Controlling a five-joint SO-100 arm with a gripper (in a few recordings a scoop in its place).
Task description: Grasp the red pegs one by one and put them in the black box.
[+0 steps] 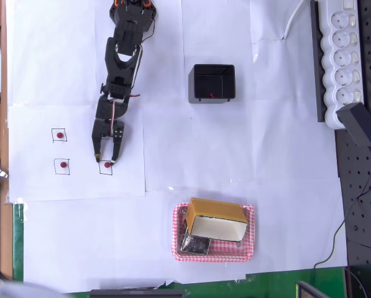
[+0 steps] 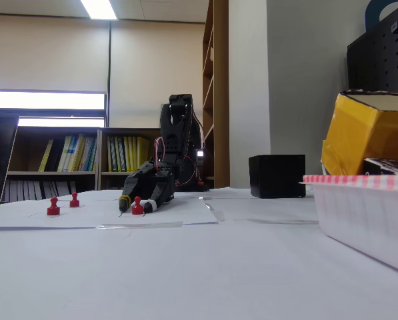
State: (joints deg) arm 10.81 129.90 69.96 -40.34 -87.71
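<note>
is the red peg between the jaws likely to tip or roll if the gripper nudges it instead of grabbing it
Probably it tips easily: in the fixed view the red peg stands upright, with a knob above a wider foot, and looks very small beside the gripper. It likely weighs almost nothing, so a closing jaw could push it along the white paper. Once on its side, its round shape may let it roll.

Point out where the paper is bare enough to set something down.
Bare: between the black box and the tray, and left of the tray below the pegs. Crowded: around the pincer at a peg.
</note>
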